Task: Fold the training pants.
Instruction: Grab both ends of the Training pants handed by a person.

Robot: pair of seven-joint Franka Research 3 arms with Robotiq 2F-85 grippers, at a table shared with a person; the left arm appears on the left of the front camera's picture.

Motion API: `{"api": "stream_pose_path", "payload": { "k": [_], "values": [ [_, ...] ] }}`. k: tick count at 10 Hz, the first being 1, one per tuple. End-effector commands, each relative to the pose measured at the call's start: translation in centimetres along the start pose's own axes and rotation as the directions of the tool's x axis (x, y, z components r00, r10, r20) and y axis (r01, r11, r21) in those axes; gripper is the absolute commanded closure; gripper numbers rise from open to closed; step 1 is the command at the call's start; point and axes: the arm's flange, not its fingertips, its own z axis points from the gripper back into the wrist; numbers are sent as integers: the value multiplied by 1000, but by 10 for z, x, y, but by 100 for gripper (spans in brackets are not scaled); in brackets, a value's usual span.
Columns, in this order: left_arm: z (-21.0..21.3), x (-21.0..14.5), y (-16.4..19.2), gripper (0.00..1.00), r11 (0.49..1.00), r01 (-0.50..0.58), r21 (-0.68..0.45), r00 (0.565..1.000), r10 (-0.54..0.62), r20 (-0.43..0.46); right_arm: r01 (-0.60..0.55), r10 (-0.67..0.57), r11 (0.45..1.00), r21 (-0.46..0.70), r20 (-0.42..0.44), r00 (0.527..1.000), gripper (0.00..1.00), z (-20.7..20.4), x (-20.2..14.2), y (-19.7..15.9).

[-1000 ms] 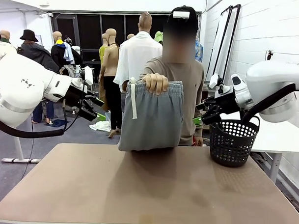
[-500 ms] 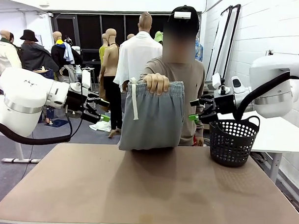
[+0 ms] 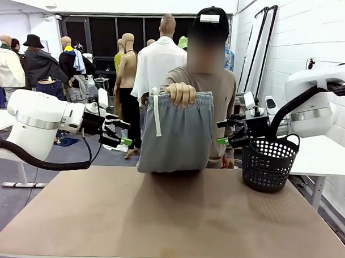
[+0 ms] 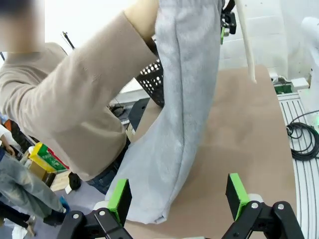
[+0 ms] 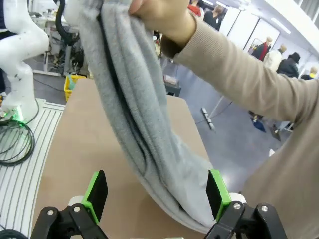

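Hanging from a person's hand at the bench's far edge, soft light-grey training pants; left claw and right claw flank them, wide open, empty. Next, probably, each pinches a side.

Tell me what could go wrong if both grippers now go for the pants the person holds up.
1. The person's hand grips the training pants at the waistband; a grasp up there could pinch fingers.
2. The white drawstring dangles on the left gripper's side and might snag.
3. The black basket stands close by the right gripper; lowering may knock it.
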Motion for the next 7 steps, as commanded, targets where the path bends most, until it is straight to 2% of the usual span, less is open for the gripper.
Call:
{"api": "stream_pose_path", "payload": {
  "k": [1,3,4,5,7],
  "values": [
    [5,3,0,0,1000,6,7,1000,-6,28,0,0,1000,-5,14,1000,0,2,1,0],
    [5,3,0,0,1000,6,7,1000,-6,28,0,0,1000,-5,14,1000,0,2,1,0],
    [0,1,-1,0,1000,-15,-5,1000,15,-9,-2,2,1000,6,-15,1000,0,3,-1,1],
    [0,1,-1,0,1000,-1,-22,999,2,43,3,-3,1000,4,23,1000,0,-1,-1,2],
    [-1,1,0,0,999,-11,-38,996,15,92,31,-32,999,23,43,999,0,-2,-1,3]
  ]
}}
